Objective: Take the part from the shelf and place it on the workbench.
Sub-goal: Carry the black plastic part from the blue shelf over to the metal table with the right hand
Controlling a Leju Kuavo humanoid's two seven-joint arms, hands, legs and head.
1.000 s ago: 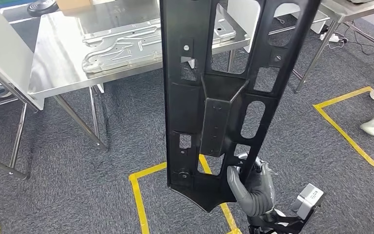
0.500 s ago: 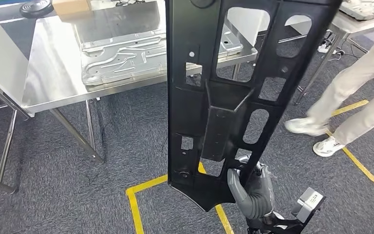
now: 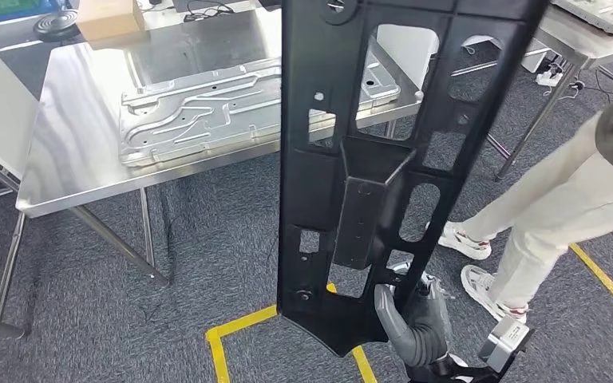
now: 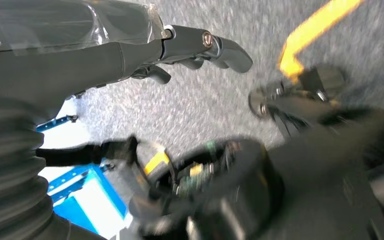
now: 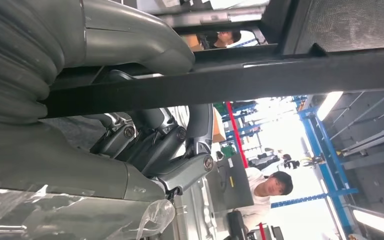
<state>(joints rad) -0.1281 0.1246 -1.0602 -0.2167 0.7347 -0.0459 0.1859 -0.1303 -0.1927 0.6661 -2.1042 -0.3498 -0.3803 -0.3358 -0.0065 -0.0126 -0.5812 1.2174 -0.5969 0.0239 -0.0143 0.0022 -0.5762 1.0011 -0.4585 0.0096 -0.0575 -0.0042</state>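
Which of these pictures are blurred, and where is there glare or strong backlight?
Head view: sharp; the shiny steel workbench reflects soft glare, and the long black plastic panel in the right robot hand stays crisp. Left wrist view: the dark parts and the grey carpet are motion-blurred behind the left robot hand. Right wrist view: bright backlight washes out the background.

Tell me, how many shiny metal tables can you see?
2. One steel workbench stands ahead on the left, with a pressed metal panel lying on it. Another table is at the upper right, cut off by the picture's edge.

Person [image 3: 559, 215] beside workbench [image 3: 72, 152]
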